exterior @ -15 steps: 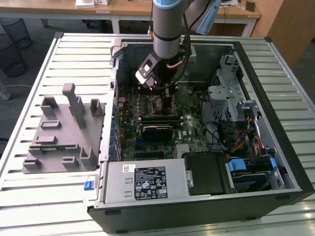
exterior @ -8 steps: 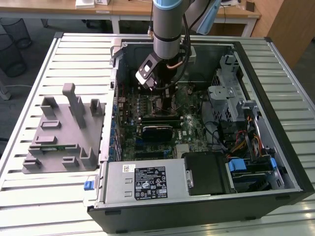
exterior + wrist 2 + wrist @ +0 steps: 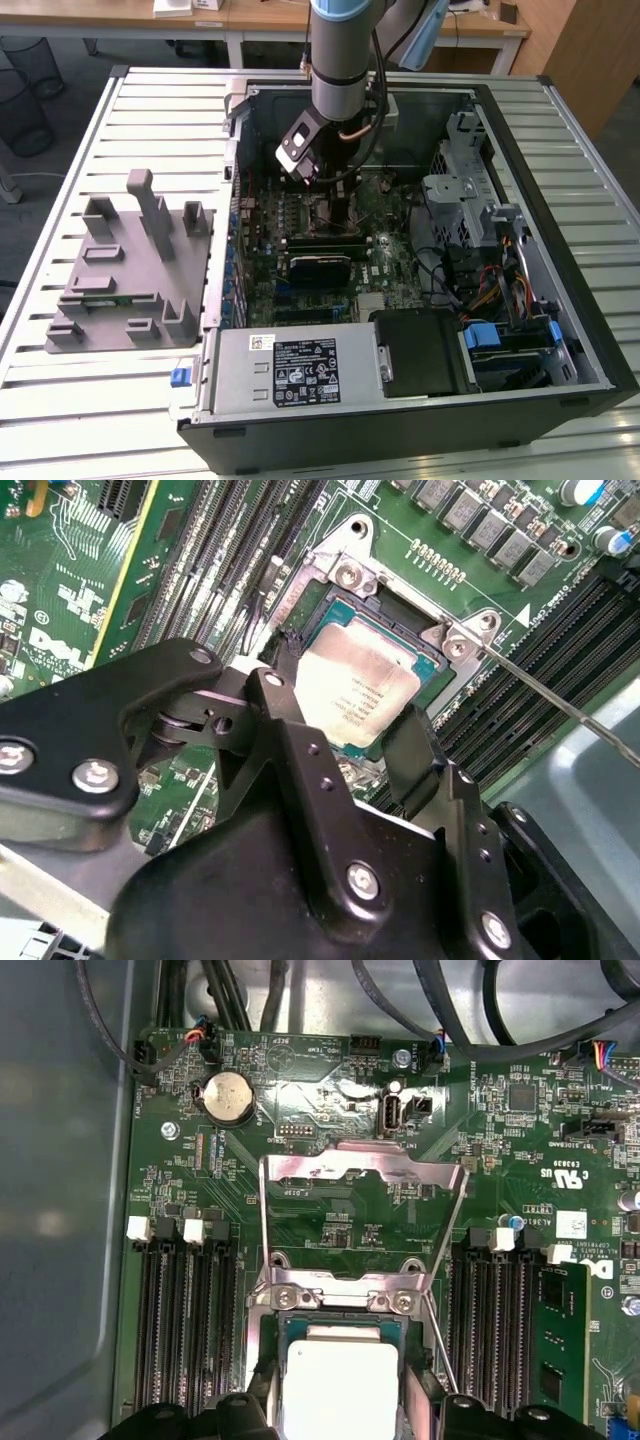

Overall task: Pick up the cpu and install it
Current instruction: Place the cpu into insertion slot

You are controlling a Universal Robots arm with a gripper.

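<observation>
The cpu (image 3: 355, 685), a flat square chip with a silvery top, lies in the motherboard socket (image 3: 340, 575); it is also in the first wrist view (image 3: 340, 1385). My gripper (image 3: 345, 715) reaches down into the open computer case (image 3: 520, 110) right over it. One black finger (image 3: 275, 690) stands against one edge of the chip and the other finger (image 3: 410, 740) against the opposite edge, so the gripper looks shut on the cpu. The socket's metal load plate (image 3: 360, 1170) is flipped open, and its thin lever rod (image 3: 560, 705) stands free.
Rows of black memory slots (image 3: 185, 1330) flank the socket on both sides. Cables (image 3: 420, 1000) hang along the board's edge. The case also holds a power supply (image 3: 300, 370) and a drive cage (image 3: 470, 190). A grey fixture (image 3: 130, 270) sits on the table at the exterior view's left.
</observation>
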